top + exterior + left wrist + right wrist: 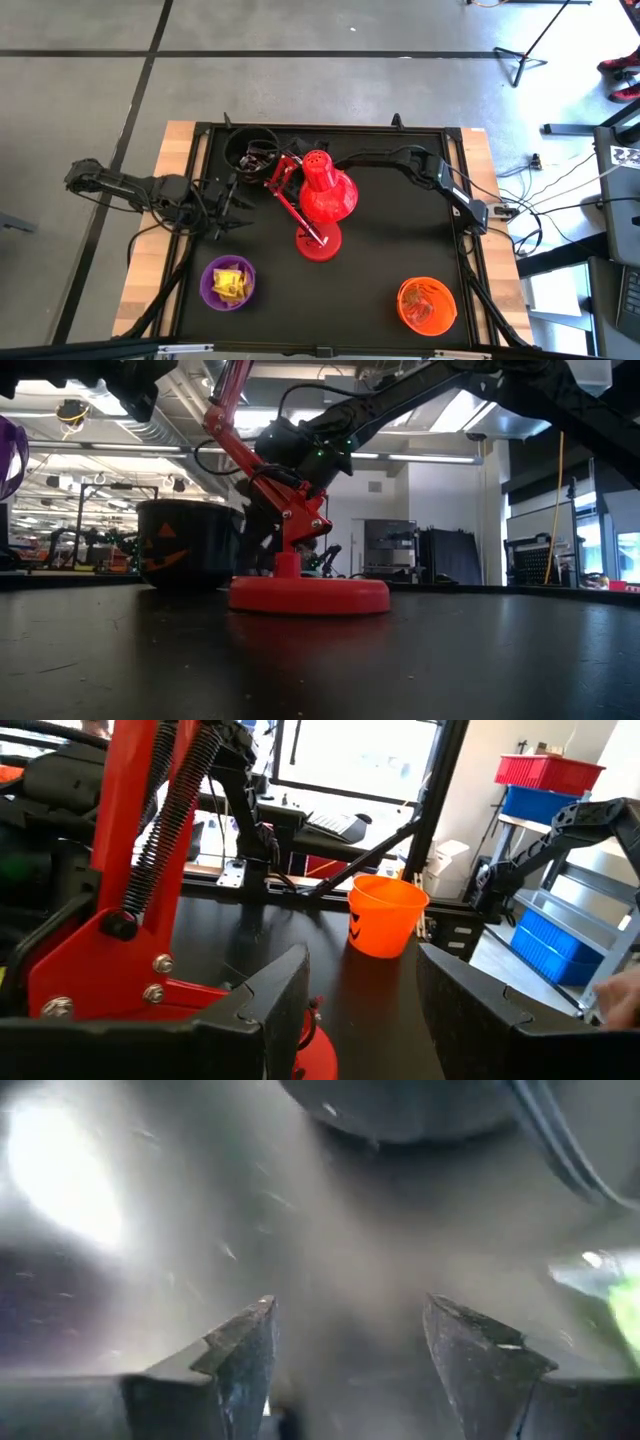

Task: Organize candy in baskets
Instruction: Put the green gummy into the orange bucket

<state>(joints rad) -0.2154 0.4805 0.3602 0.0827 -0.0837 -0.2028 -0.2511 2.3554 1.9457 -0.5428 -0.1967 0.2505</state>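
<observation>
We start with the black table [400,270], where a red desk lamp [322,200] stands mid-mat and crowds both arms. Three baskets ring it: the black bucket [250,148] at the far edge, the purple bucket [228,283] near the left front holding yellow candy [231,284], and the orange bucket [427,305] at the right front with wrappers inside. Our right gripper [345,1355] reaches past the lamp to the black bucket, fingers apart and empty. Our left gripper [360,1010] waits beside the lamp base, fingers apart too. We judge the dip into the black bucket needs a straight descent, clear of the lamp's springs, closing only once a sweet sits between the tips.
</observation>
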